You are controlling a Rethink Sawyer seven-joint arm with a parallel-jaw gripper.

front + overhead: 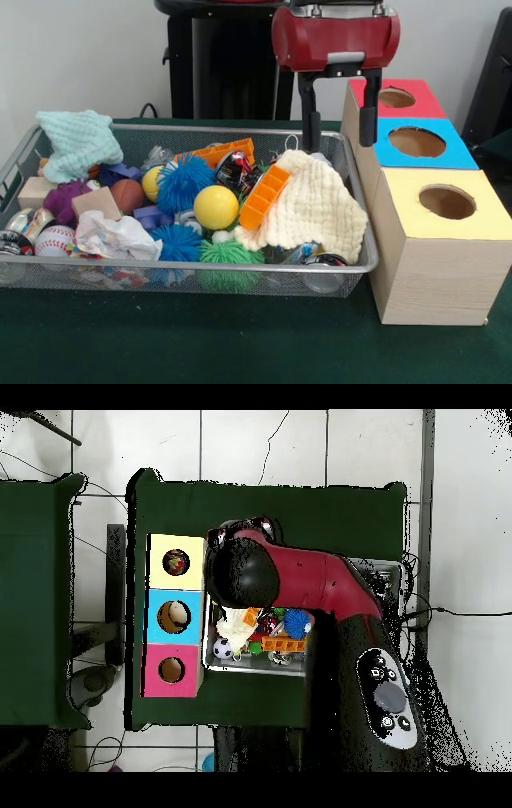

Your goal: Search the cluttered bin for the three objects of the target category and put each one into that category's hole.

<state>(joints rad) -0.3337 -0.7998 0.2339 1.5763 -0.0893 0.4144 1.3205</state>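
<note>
The wire mesh bin is full of toys. A white wrinkly plastic bag with coloured spots lies at its front left, beside a baseball. My gripper hangs open and empty above the bin's near right corner, in front of the cream knitted cloth. The yellow-topped wood-grain box stands right of the bin, its round hole dark. In the overhead view that hole shows something speckled inside. My arm hides most of the bin there.
A blue-topped box and a red-topped box stand behind the yellow one. The bin also holds a mint knitted cloth, a yellow ball, spiky blue and green balls, orange plastic pieces, wooden blocks and cans.
</note>
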